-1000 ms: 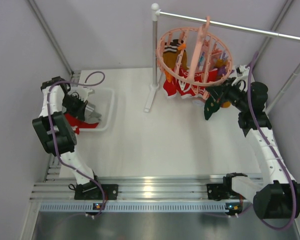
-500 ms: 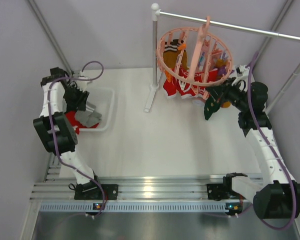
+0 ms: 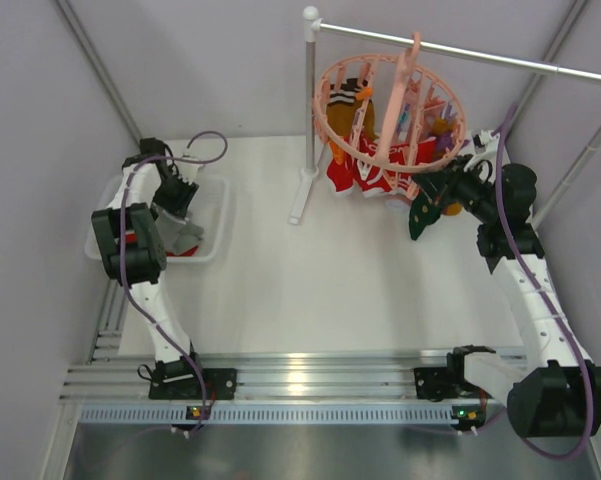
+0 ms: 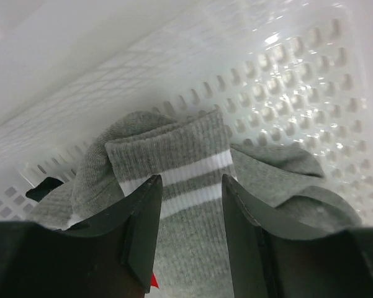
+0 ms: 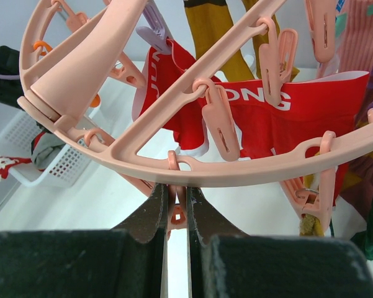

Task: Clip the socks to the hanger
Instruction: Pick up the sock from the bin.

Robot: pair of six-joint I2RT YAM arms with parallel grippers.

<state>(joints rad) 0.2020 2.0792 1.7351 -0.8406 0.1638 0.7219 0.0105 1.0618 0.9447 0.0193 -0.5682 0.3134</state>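
2 arms were split between the 2 halves of the job. The left gripper (image 4: 187,189) hung inside the white mesh basket (image 4: 285,81) with its jaws about half apart, straddling the striped cuff of a grey sock (image 4: 183,155) without closing on it; nothing was held. A scrap of red fabric showed under the grey one.

Across the table, the salmon-pink hanger (image 3: 380,152) hung by its hook from the grey rail (image 3: 500,58), with red socks (image 5: 310,118) and a mustard one already pegged to it. The right gripper (image 5: 177,198) sat under the near rim, jaws narrow and pinched on 1 small clip (image 5: 177,214). A dark green sock (image 3: 420,215) dangled just beside that gripper; whether a clip bore it was hard to tell from above.

The step in hand looked like picking the next sock from the basket. The next move would call for the left jaws to sink a little and close on the cuff alone, not on the 2nd layer beneath, then lift clear of the basket wall and carry the cuff over to the clip the right arm was pinching.
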